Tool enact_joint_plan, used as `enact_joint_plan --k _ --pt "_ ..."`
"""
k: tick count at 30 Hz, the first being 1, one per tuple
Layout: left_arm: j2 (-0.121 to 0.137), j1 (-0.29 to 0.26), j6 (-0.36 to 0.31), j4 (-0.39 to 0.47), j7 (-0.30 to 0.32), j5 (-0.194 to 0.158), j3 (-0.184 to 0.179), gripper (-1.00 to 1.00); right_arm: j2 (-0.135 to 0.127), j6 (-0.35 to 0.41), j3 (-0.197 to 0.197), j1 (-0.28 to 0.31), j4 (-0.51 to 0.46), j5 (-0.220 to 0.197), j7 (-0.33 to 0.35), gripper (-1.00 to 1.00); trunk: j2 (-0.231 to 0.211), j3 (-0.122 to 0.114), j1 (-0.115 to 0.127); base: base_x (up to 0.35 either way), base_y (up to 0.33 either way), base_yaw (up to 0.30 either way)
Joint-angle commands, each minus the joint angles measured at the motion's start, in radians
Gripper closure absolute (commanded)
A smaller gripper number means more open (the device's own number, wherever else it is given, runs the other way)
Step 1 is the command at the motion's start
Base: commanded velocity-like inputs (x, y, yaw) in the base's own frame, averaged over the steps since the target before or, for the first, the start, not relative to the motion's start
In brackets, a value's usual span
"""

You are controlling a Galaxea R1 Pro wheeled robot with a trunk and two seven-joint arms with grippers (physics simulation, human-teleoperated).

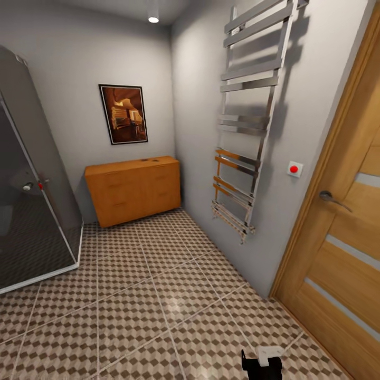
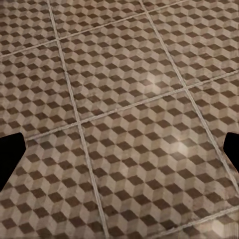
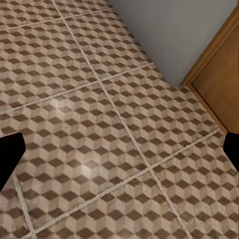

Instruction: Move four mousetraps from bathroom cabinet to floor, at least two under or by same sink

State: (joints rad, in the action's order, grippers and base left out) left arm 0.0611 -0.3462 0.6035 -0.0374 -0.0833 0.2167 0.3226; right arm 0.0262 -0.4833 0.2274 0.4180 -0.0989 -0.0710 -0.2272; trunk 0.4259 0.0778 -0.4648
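Tiled floor (image 1: pixel 132 295) near; cabinet (image 1: pixel 133 190) far; no writing.

glossy tiled bathroom floor (image 1: pixel 158 295), smooth wooden cabinet (image 1: pixel 134 190) (matt top).

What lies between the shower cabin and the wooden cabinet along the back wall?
In the head view, only patterned bathroom floor and grey wall separate the shower cabin from the cabinet.
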Motion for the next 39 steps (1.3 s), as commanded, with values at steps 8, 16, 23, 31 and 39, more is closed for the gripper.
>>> enact_joint_plan --k 8,16,23,31,39 --pt "0.0 -0.002 0.006 -0.004 -0.009 0.01 0.003 -1.0 0.0 -0.003 0.009 0.001 0.001 -0.007 -0.004 -1.0 0.002 0.002 -0.001 0.0 0.0 0.257" --pt "0.0 -0.002 0.006 -0.004 -0.009 0.01 0.003 -1.0 0.0 -0.003 0.009 0.001 0.001 -0.007 -0.004 -1.0 0.002 0.002 -0.001 0.0 0.0 0.252" --pt "0.0 -0.002 0.006 -0.004 -0.009 0.01 0.003 -1.0 0.0 -0.003 0.009 0.001 0.001 -0.007 -0.004 -1.0 0.002 0.002 -0.001 0.0 0.0 0.237" --pt "0.0 -0.002 0.005 -0.004 -0.009 0.01 0.003 -1.0 0.0 -0.004 0.009 0.001 0.001 -0.007 -0.004 -1.0 0.002 0.002 -0.001 0.132 0.0 0.057" --pt "0.0 -0.002 0.004 -0.004 -0.009 0.01 0.003 -1.0 0.0 -0.004 0.009 0.001 0.001 -0.007 -0.004 -1.0 0.002 0.002 -0.001 0.316 0.0 0.003"
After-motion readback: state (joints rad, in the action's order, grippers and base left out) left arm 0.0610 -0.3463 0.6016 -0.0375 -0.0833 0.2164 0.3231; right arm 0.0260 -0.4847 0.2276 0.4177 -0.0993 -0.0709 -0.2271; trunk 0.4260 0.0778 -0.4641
